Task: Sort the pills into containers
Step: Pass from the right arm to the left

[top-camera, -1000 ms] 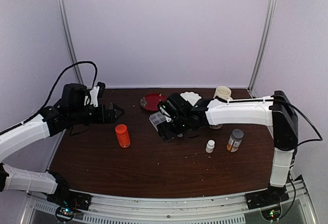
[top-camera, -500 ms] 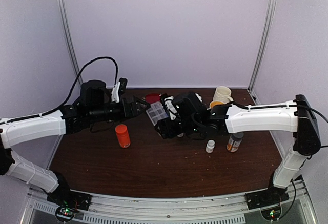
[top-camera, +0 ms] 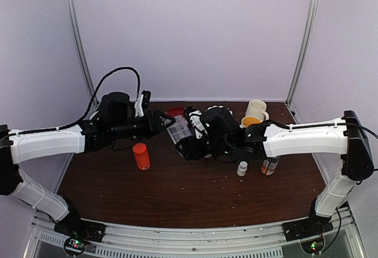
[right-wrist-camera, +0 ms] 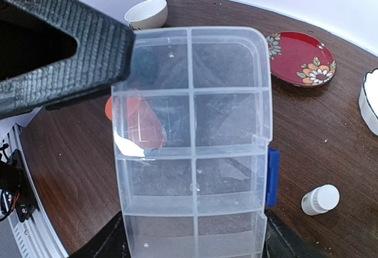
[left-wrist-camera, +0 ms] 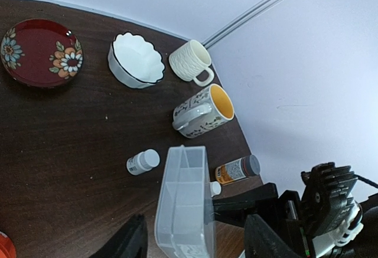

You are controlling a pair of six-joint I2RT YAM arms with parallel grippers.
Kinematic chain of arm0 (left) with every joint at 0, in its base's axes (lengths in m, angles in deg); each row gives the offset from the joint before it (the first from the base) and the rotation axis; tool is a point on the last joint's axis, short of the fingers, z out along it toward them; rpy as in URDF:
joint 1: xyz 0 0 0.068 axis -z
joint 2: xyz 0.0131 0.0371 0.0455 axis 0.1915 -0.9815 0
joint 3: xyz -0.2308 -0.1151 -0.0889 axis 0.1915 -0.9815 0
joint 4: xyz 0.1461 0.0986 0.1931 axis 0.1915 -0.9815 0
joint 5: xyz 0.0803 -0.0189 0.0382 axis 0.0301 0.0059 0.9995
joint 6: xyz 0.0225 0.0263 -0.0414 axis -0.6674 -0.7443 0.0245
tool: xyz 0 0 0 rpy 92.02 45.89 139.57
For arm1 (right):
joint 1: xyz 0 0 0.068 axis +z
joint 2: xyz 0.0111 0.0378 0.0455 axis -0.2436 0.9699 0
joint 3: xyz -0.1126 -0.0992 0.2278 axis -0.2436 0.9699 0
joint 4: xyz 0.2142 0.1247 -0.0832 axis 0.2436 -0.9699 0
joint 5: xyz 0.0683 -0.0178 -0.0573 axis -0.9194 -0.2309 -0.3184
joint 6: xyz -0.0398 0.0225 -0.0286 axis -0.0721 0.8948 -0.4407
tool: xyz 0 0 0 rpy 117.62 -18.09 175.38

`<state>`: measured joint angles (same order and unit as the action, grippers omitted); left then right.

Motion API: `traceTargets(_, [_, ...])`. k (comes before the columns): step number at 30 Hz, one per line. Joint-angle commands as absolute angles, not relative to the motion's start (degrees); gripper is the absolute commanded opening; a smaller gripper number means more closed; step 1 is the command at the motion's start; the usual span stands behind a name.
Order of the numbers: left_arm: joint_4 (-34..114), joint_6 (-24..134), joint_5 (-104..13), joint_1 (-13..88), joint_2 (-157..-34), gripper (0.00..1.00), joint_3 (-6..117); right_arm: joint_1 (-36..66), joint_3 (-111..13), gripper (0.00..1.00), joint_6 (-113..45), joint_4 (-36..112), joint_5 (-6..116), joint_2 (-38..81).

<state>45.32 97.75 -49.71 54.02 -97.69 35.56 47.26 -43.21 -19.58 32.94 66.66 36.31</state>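
The right claw (right-wrist-camera: 194, 238) grasps the clear pill box (top-camera: 179, 129) by its near end. It holds the box off the table (top-camera: 177, 193), above the middle, with the cells (right-wrist-camera: 227, 107) facing that wrist's camera. The left claw (left-wrist-camera: 196, 235) is closing, one finger on either side of the box's far end, and a gap shows on each side. From the box in the top view, the orange bottle (top-camera: 140, 156) stands at 8 o'clock. The red plate (left-wrist-camera: 41, 52) lies at 12 o'clock and the cream mug (top-camera: 257, 108) sits toward 3 o'clock.
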Motion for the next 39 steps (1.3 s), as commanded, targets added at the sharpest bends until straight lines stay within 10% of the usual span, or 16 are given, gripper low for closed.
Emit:
traceTargets(1, [50.10,98.32,-50.25,54.15,-97.74,0.49,36.74,47.83,-42.89,0.67,-18.72,34.98,68.21,33.96])
traceTargets(17, [51.61,98.84,-52.67,54.19,-98.50,0.26,34.79,48.31,-42.50,0.68,-18.69,35.74,69.05,33.18])
traceTargets(26, [49.20,92.31,-54.12,54.12,-96.30,0.17,36.87,48.03,-37.80,0.95,-18.81,37.90,67.32,26.86])
traceTargets(39, [55.30,85.25,-70.12,52.61,-92.89,0.17,37.64,39.08,-28.89,0.80,-14.13,45.54,39.44,14.81])
